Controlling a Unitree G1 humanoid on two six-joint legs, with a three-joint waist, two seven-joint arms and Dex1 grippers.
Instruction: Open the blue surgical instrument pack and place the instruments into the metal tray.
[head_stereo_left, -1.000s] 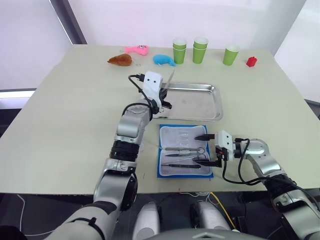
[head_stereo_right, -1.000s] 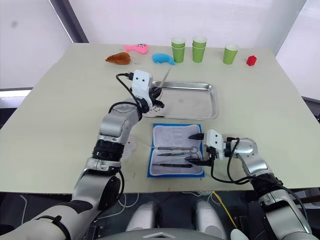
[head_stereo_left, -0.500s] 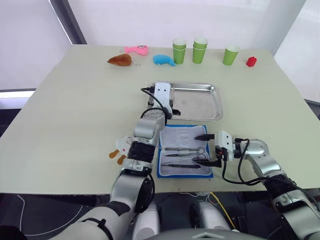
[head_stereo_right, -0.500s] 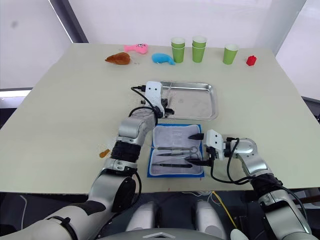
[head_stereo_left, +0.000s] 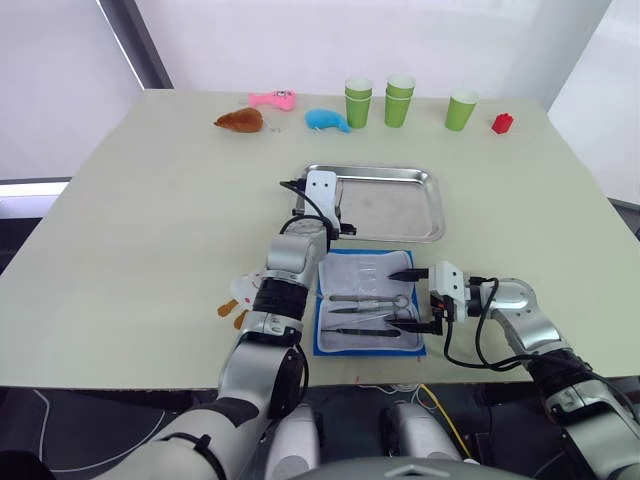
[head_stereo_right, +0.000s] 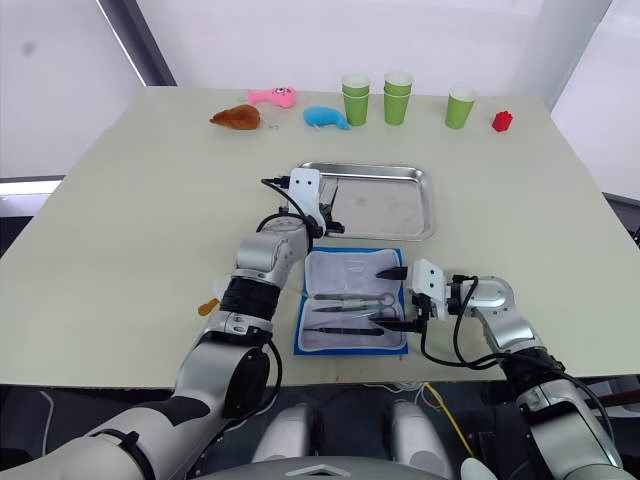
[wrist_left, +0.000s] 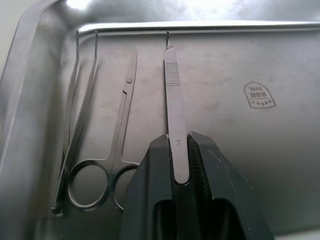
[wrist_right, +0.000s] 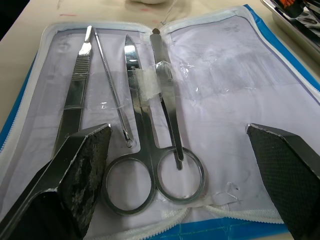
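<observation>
Pale tabletop carried the tray (head_stereo_left: 420, 205) at centre, with the open pack (head_stereo_left: 368, 305) just beside it at 6 o'clock. Over the tray's 9 o'clock end the left gripper (wrist_left: 179, 165) was clamped on a scalpel handle (wrist_left: 173, 95), beside scissors (wrist_left: 112, 150) and forceps (wrist_left: 80, 100) already laid inside. It should be lowered flat and parallel to these before release. The right gripper (wrist_right: 185, 165) was held wide over the pack, where several instruments (wrist_right: 145, 125) remained.
</observation>
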